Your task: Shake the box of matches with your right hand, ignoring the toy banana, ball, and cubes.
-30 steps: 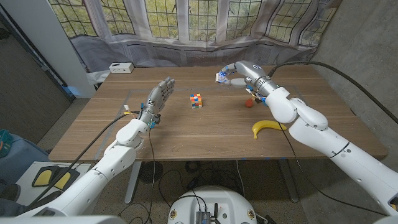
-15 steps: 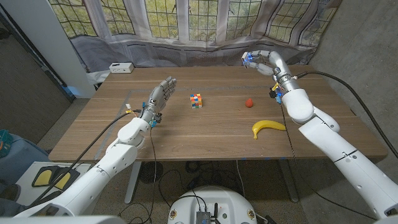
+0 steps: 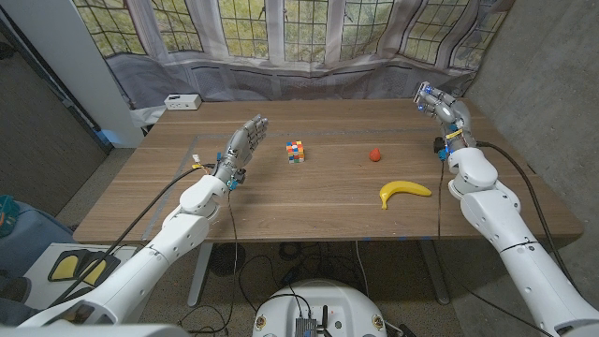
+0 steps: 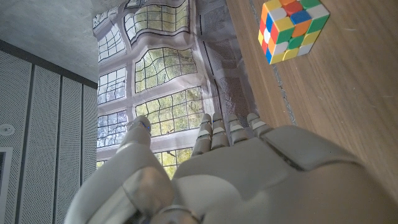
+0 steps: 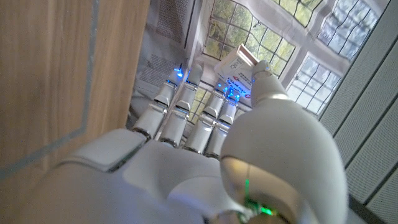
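My right hand is raised above the table's far right corner and grips a small white and blue matchbox. In the right wrist view the matchbox is pinched between thumb and fingertips of the right hand. My left hand stands on its edge with fingers straight and apart at the table's left middle, holding nothing. In the left wrist view the left hand points past the coloured cube.
A coloured puzzle cube sits at the table's middle. A small red ball lies right of it, and a toy banana lies nearer the front right. A white box sits at the far left corner.
My right hand has swung with the matchbox from the far middle of the table to the far right and higher. The left hand has stayed put.
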Available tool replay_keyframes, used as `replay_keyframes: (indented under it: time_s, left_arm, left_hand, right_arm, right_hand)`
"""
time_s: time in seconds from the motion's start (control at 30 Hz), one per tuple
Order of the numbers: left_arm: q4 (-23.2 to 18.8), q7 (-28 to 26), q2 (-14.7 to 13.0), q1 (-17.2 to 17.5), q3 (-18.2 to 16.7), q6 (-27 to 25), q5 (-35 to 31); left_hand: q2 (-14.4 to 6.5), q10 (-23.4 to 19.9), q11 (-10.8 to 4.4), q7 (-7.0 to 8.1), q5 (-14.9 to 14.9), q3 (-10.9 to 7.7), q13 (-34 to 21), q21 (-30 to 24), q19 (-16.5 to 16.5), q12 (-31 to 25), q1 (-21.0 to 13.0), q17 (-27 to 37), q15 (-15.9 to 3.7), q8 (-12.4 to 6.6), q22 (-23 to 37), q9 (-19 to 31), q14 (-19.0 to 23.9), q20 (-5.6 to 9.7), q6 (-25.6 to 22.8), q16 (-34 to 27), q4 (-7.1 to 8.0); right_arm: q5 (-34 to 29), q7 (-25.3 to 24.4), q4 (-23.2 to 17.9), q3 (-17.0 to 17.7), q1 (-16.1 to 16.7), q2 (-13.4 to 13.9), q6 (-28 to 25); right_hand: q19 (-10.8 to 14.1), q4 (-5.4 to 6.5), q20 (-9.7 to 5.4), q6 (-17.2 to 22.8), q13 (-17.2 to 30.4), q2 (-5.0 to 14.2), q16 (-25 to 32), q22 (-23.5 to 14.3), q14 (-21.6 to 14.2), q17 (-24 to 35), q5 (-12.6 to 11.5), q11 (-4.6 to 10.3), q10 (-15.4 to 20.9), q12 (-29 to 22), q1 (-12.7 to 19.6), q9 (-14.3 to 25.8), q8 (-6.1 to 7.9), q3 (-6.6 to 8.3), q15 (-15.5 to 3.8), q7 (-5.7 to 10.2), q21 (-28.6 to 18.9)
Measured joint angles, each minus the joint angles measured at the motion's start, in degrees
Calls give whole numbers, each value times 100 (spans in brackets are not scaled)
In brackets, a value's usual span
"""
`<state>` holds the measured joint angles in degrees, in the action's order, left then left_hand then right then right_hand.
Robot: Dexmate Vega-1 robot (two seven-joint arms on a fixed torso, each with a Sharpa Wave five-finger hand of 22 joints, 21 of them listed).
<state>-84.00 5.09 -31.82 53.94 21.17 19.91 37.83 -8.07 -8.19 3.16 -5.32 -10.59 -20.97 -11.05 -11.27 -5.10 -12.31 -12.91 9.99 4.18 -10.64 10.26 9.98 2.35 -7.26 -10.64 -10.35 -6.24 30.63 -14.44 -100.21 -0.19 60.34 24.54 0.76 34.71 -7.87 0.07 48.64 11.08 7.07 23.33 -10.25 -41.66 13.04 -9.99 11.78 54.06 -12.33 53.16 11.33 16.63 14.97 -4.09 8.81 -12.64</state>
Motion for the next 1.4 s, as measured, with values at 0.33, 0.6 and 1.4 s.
replay_keyframes:
  time_s: [0.33,0.6,1.4]
  left_arm:
    - [55,13,36,-48,30,-8,3]
    - [58,-2,41,-53,39,-45,1]
    - [-169,-126,-59,75,-14,-77,-46]
  left_hand:
    - [0,0,0,0,0,0,0,0,0,0,0,0,0,0,0,0,0,0,0,0,0]
    - [0,0,0,0,0,-43,0,0,0,0,0,0,0,0,0,0,0,126,0,0,5]
    - [23,0,0,0,0,-56,0,0,-34,0,23,0,0,0,0,0,0,91,0,0,-9]
  right_arm:
    - [1652,331,207,51,3,-23,182]
    - [1614,858,477,-477,-247,400,851]
    - [-2175,1979,-515,-2470,-1622,1765,1168]
  right_hand:
    - [60,0,-60,0,-3,30,0,0,0,16,1,0,0,2,-30,0,-34,0,0,0,0]
    - [154,0,-195,0,-4,38,0,0,0,41,-20,0,0,24,-38,0,-49,0,0,0,-40]
    - [287,-25,-241,0,0,35,0,-29,1,69,-14,-62,62,18,-35,0,-39,25,0,-1,-91]
